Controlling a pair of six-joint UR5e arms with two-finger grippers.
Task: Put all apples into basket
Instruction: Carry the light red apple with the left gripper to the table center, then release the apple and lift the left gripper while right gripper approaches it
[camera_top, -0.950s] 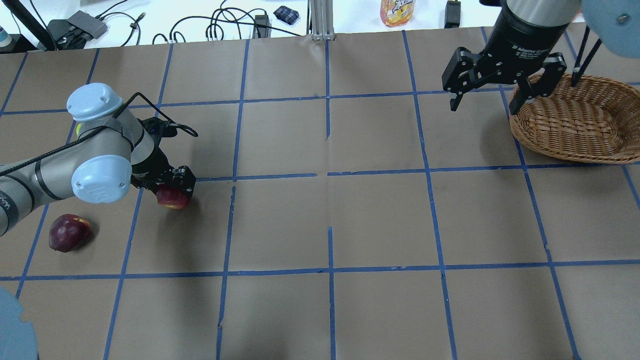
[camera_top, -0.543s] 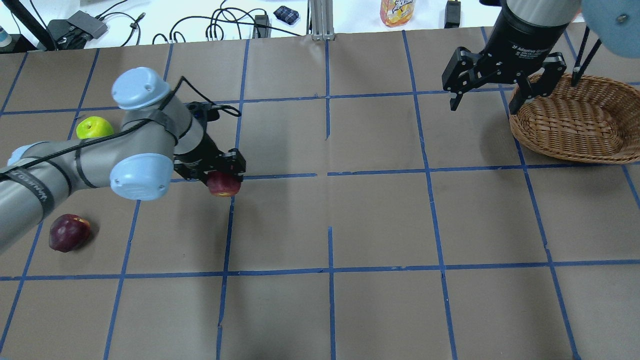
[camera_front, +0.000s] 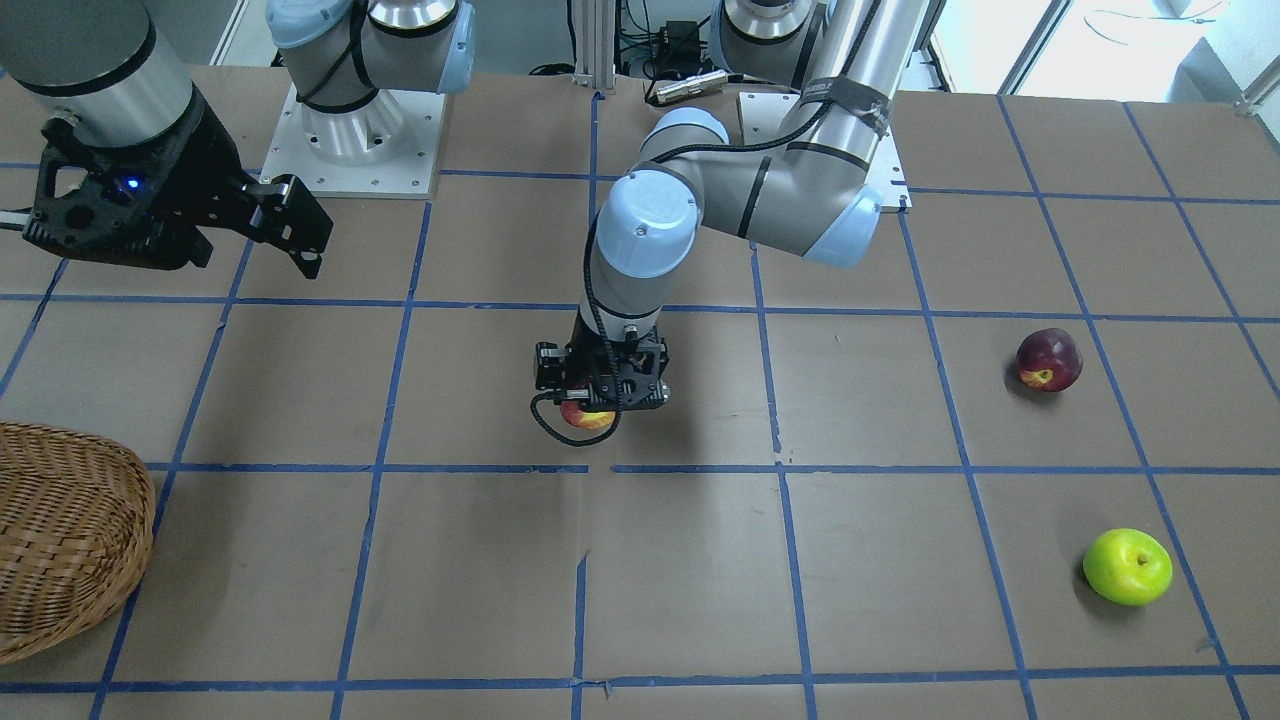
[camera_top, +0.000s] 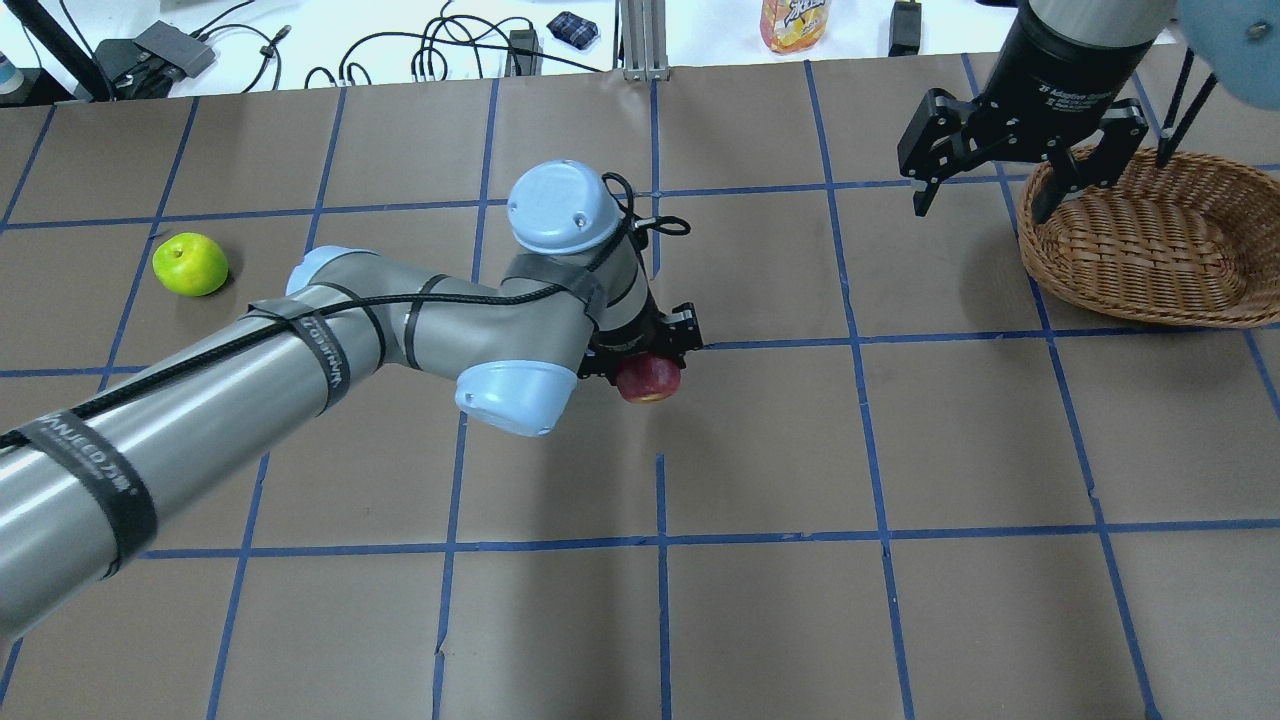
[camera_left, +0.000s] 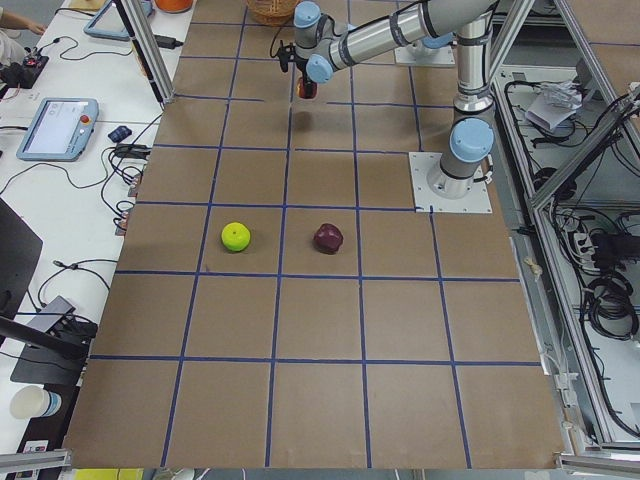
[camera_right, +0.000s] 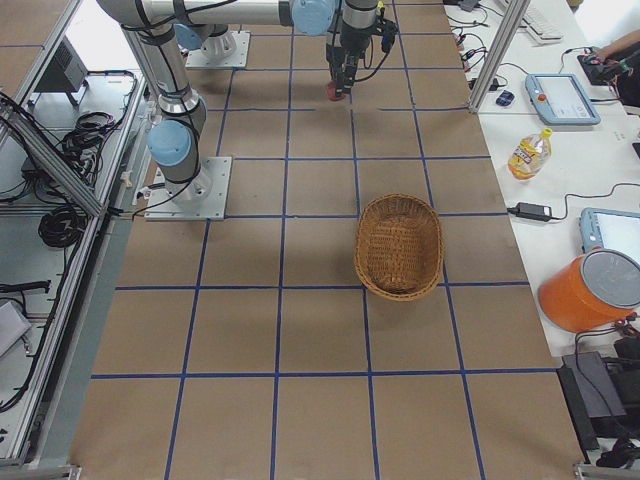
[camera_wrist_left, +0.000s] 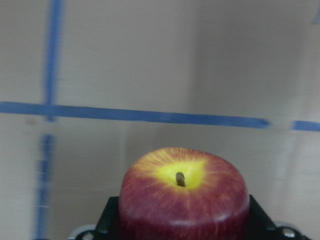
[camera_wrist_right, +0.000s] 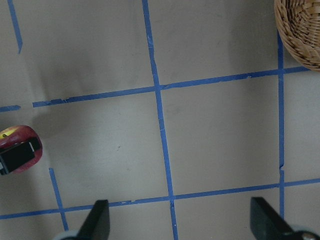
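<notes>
Red apple (camera_top: 651, 382) inside left tool (camera_top: 646, 366)

White print on the black housing above the right gripper (camera_top: 978, 213), upper right of the overhead view: "2F Adaptive Gr…", the rest faint. Black strap (camera_top: 92, 470), lower left, same view: white capitals, not surely readable. Bottle (camera_top: 795, 22) label at top edge: too blurred.

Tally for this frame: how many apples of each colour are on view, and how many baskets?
Streaky red apple with a yellow end: 1
Dark maroon apple: 1
Bright yellow-green apple: 1
Shallow woven light-brown wicker basket: 1
Total: 4 things, 3 of them apples.
</notes>
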